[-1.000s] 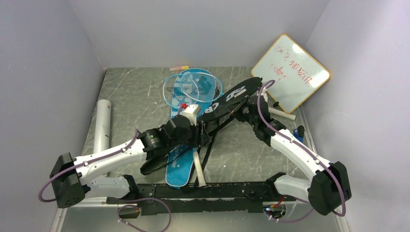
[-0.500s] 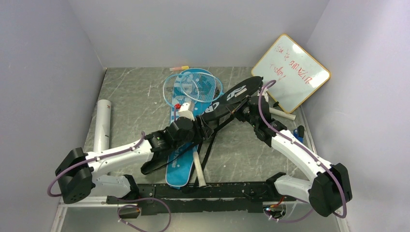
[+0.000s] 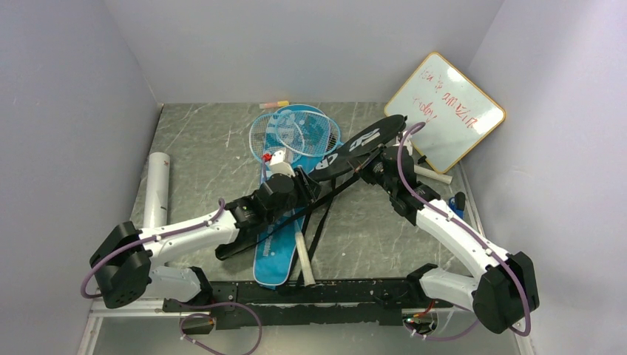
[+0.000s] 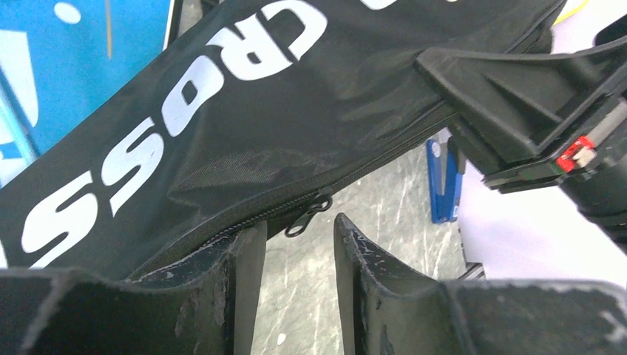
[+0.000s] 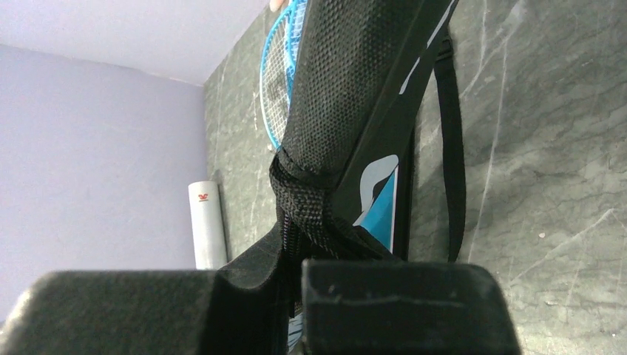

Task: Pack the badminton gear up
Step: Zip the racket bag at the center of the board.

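Grey desk [image 3: 207, 140], lilac walls [image 3: 74, 111]: a whiteboard [image 3: 446, 111] leans rear right, a tube [image 3: 156, 192] lies left, and rackets [image 3: 296, 133] and a blue bag [image 3: 270, 262] lie mid-desk. Right end effector [image 5: 293, 259] is clamped on the black bag [image 3: 347, 151], held above the blue bag. Left end effector [image 4: 299, 244], fingers apart, sits just below its zipper pull [image 4: 307, 214].

My left fingers [image 4: 207, 296] are black, scuffed pale grey along the edges. The black bag [image 4: 244, 126] carries bold white letters. The blue bag [image 3: 272, 262] is bright blue. The table [image 3: 200, 148] is grey marble, pale-veined.
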Action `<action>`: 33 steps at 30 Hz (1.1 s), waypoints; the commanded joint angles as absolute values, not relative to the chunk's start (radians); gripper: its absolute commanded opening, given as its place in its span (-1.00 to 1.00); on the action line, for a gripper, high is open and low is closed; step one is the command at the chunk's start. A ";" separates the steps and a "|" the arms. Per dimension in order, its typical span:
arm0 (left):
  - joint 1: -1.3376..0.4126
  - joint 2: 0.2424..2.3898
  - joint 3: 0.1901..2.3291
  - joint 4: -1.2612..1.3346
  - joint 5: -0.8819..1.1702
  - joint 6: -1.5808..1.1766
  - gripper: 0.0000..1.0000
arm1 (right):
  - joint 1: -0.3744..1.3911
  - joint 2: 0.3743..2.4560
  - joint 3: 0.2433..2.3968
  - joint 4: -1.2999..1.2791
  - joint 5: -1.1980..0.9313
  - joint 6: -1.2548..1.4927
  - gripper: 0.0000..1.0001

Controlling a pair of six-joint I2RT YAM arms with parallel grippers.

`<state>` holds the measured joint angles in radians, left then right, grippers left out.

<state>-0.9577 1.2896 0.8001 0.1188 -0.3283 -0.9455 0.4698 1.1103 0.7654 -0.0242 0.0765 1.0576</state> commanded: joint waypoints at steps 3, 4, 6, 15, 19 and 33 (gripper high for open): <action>-0.939 1.298 0.784 0.276 -0.312 -0.949 -0.21 | 0.468 1.061 0.777 0.117 0.054 1.074 -1.00; -0.937 1.300 0.787 0.277 -0.309 -0.947 -0.24 | 0.468 1.061 0.777 0.118 0.053 1.072 -1.00; -0.935 1.304 0.791 0.282 -0.304 -0.941 -0.33 | 0.468 1.062 0.776 0.118 0.051 1.074 -1.00; -0.931 1.299 0.825 0.181 -0.362 -0.911 -0.90 | 0.468 1.064 0.771 0.109 0.075 1.074 -1.00; -0.932 1.291 0.869 0.055 -0.380 -0.909 -0.90 | 0.468 1.089 0.777 0.122 0.134 1.063 -1.00; -0.842 1.143 0.899 -0.428 -0.274 -0.857 -0.90 | 0.436 1.257 0.947 0.166 0.287 0.960 -1.00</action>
<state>-0.8757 1.2076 0.8925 -0.2768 -0.3405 -0.9016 0.4763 1.2507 0.8429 0.0242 0.1520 1.0107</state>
